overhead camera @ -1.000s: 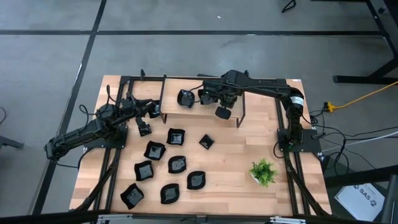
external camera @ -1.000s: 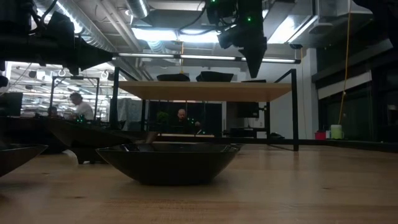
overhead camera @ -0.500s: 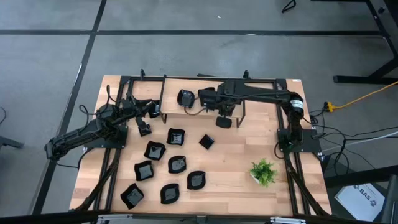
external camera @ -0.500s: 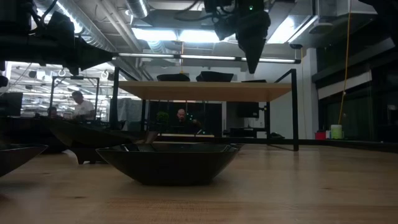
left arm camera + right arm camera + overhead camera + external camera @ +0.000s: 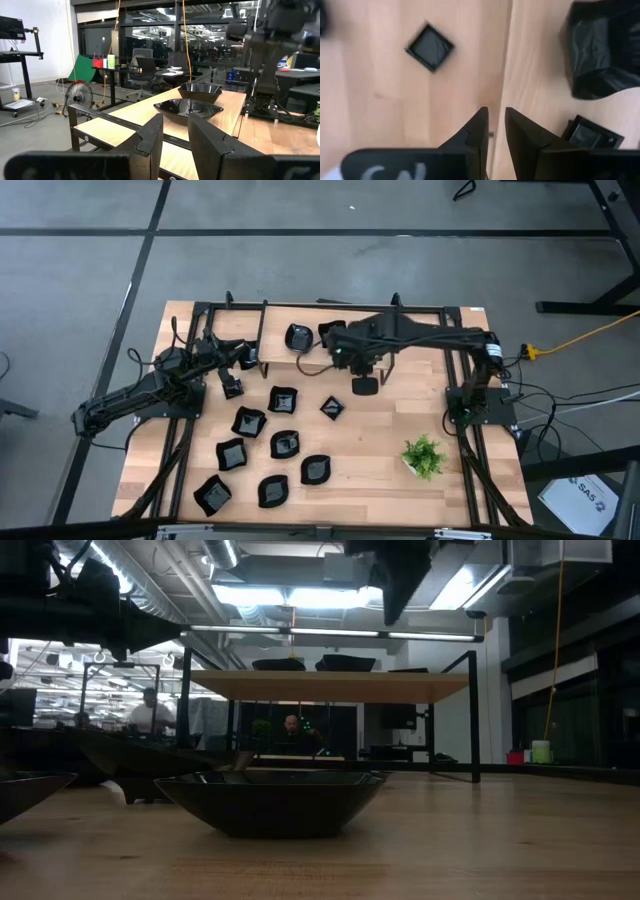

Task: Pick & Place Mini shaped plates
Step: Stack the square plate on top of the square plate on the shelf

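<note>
Your right gripper (image 5: 365,385) hangs just past the front edge of the raised shelf (image 5: 420,345), its fingers (image 5: 472,131) drawn narrow with only a slit between them and nothing held. Judging by the layout, the step in hand is reaching for the next plate. The small square plate (image 5: 332,408) lies on the tabletop (image 5: 380,450) close to that shelf edge, a little beyond the gripper and off to its side, well below it. Spread the fingers before you descend, line them across two opposite rims of the square plate, and come down straight. Three plates (image 5: 298,338) already sit on the shelf. The left gripper (image 5: 232,388) waits beside the shelf's other end, its fingers slightly parted and empty.
</note>
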